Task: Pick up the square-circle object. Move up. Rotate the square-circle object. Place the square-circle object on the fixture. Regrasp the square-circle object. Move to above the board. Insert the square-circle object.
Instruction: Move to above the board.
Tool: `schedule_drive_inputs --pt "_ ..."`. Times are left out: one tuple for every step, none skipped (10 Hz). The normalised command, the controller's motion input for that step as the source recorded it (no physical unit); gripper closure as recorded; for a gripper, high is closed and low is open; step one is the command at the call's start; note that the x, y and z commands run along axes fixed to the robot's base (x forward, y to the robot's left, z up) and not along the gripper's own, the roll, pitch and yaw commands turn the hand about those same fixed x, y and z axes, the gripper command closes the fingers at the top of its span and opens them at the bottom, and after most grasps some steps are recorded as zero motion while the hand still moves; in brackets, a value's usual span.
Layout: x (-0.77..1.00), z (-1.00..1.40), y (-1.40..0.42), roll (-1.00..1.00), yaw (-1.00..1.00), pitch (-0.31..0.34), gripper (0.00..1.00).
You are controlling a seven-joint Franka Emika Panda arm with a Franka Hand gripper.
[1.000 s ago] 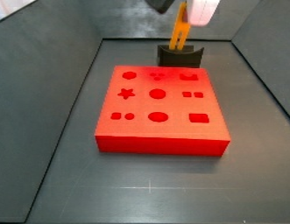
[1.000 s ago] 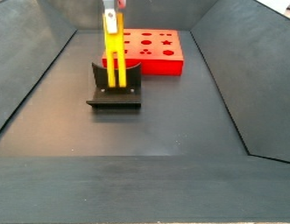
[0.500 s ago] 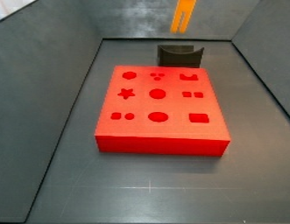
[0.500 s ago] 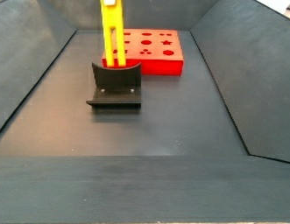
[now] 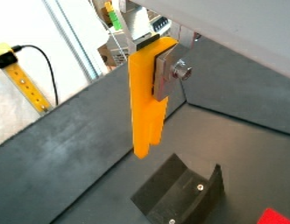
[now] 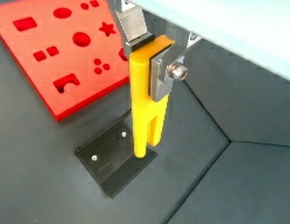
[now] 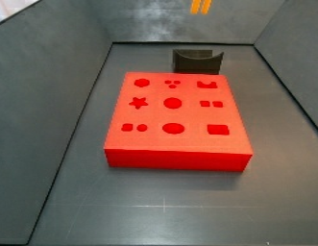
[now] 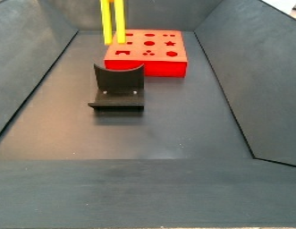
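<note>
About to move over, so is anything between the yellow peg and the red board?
Nothing visible. The end effector holds the square-circle object upright, lifted clear above the fixture. The board lies beyond it, its top bare in both side views.

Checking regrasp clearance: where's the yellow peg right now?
The square-circle object hangs upright, clamped in the gripper, in the air above the fixture and clear of it, with the board beside.

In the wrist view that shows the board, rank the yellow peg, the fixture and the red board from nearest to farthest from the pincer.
1. The square-circle object, clamped in the pincer, hanging down.
2. The fixture, on the floor below the peg's tip.
3. The board, farther off to the side.
</note>
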Motion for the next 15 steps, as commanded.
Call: schedule_drive_inputs --pt "0.02 0.51 -0.02 -0.06 0.03 0.133 1.00" --pt "0.03 0.36 -0.02 -0.06 0.03 0.130 1.00" --pt "0.03 0.17 -0.01 -0.07 0.03 0.136 1.00" --pt "-0.53 0.13 -1.00 -0.29 1.00 0.008 1.00" --pt "-0.53 0.13 -1.00 -0.28 1.00 0.002 1.00" --pt "-0.53 0.13 -1.00 -0.27 1.00 -0.025 1.00" --pt "-0.54 0.12 -1.00 -0.27 1.00 -0.035 1.00" --pt "-0.54 0.13 -1.00 -0.26 1.00 -0.060 1.00" --pt "-0.55 0.14 -1.00 -0.25 1.00 -0.082 1.00" --pt "-0.57 0.14 -1.00 -0.24 1.00 -0.100 1.00" --pt "-0.58 0.14 -1.00 -0.23 1.00 -0.109 1.00" --pt "-0.49 0.13 -0.82 -0.22 1.00 -0.129 1.00" --pt "-0.34 0.08 -0.56 -0.21 1.00 -0.143 1.00" --pt "-0.17 0.03 -0.25 -0.19 1.00 -0.165 1.00" --pt "-0.11 0.01 -0.13 -0.19 1.00 -0.182 1.00"
